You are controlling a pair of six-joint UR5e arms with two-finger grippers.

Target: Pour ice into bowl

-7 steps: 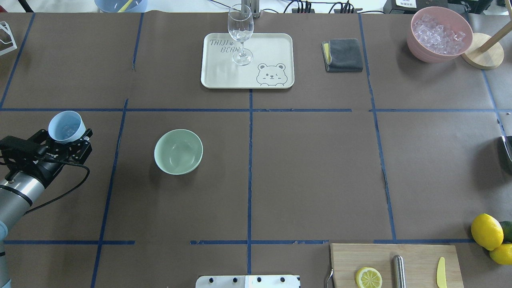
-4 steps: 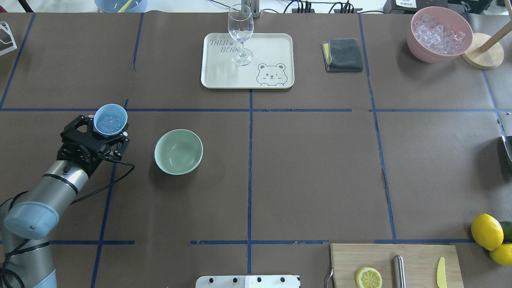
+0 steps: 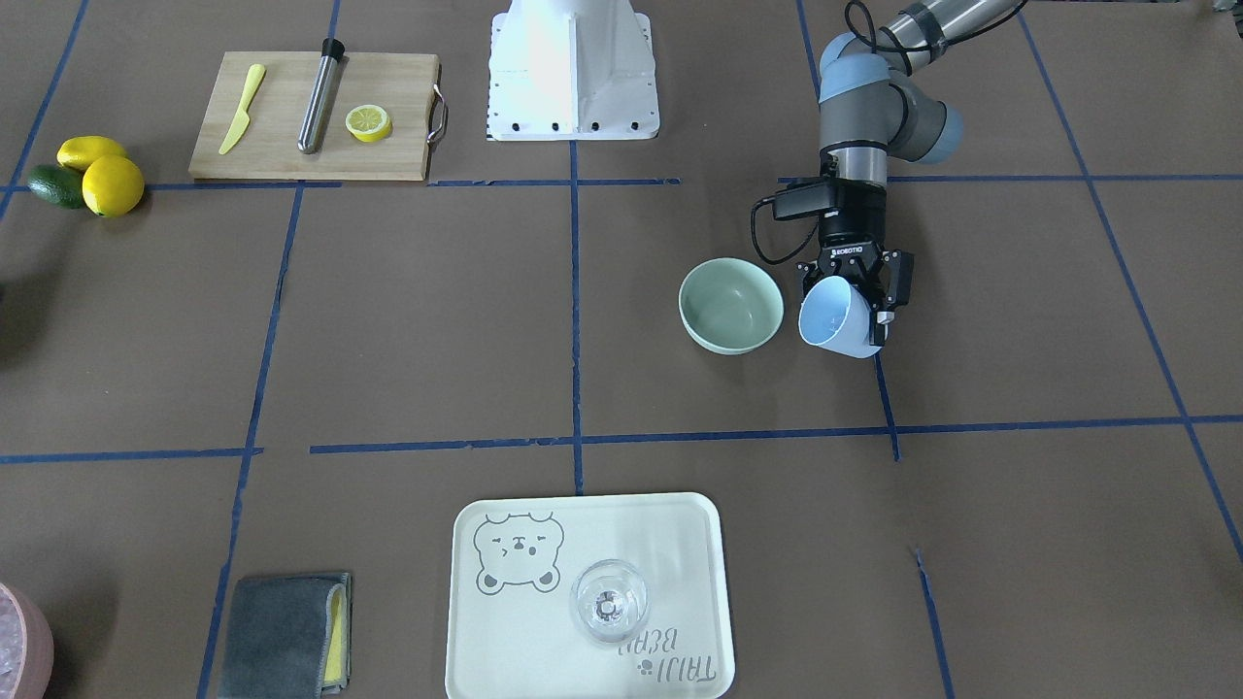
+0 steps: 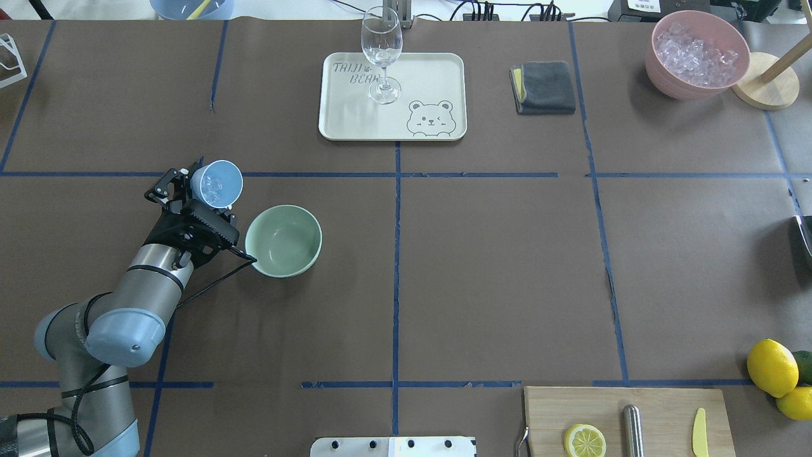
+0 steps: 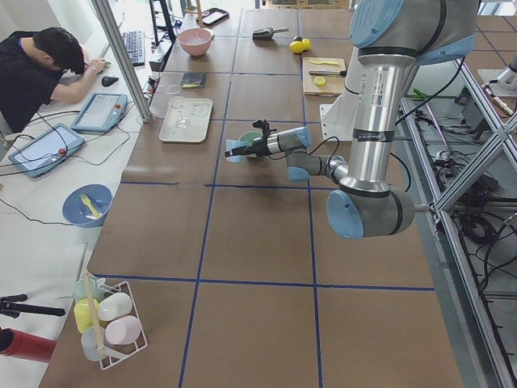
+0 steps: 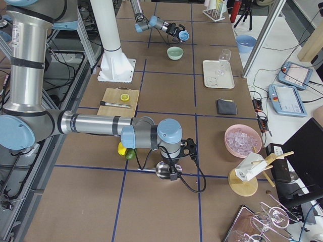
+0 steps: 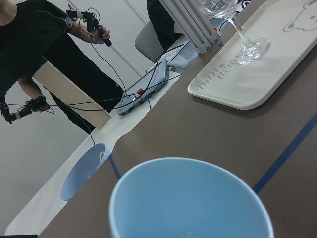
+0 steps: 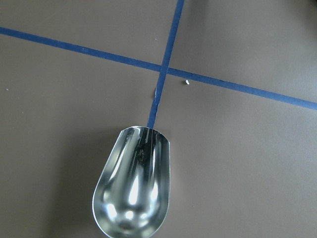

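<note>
The left fingers [image 3: 889,283] are clenched round a light blue cup [image 4: 217,184] that is tipped, with the ice [image 4: 214,185] inside it. The cup hangs just beside the green bowl [image 4: 283,241], not over it. Tilting more from here would likely drop cubes on the table [image 4: 482,266] short of the rim, or bounce them out. The right fingers [image 6: 173,170] are open above the metal scoop [image 8: 132,188].

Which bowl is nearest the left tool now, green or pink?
The empty mint-green bowl, right beside the left tool, which holds the light blue cup. The pink bowl sits far off, at the table's opposite end.
</note>
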